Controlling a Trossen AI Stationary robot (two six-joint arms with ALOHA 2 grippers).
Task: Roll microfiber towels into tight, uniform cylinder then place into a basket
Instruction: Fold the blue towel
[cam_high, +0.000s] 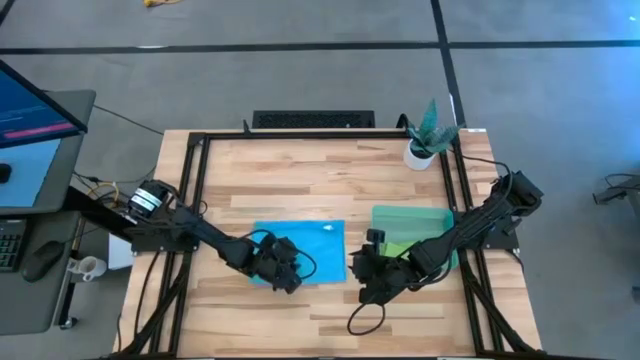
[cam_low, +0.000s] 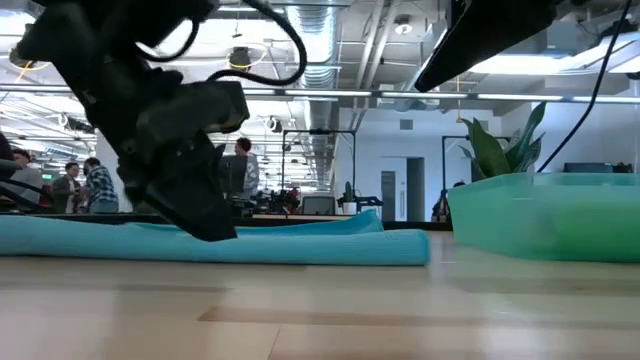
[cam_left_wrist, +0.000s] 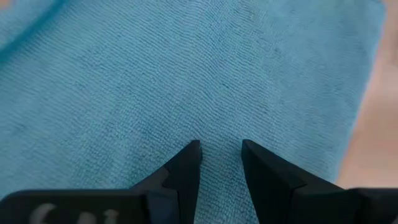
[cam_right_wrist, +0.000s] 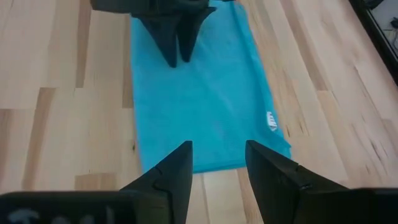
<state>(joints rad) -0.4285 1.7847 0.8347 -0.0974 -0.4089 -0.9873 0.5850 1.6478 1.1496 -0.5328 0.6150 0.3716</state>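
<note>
A: What's on the left side of the table (cam_high: 300, 165)?

B: The left gripper (cam_high: 285, 268) is down on the near left part of the blue towel (cam_high: 315, 245). In its wrist view the two fingers (cam_left_wrist: 183, 171) stand a little apart, tips pressed onto the cloth, with nothing pinched between them.

A: And the towel itself?

B: It lies flat on the wood, folded into a rectangle in the middle of the table, with a small white label (cam_right_wrist: 271, 120) near one edge. From the low camera it looks like a thin layer with a rounded fold at its right end.

A: Further right?

B: The right gripper (cam_high: 368, 272) sits just off the towel's right edge, over bare wood, fingers (cam_right_wrist: 171, 174) parted and holding nothing, pointed toward the towel. Behind it is the green basket (cam_high: 440, 215) with the green towel (cam_high: 400, 243) inside. A small white plant pot (cam_high: 420, 153) stands at the far right corner.
</note>
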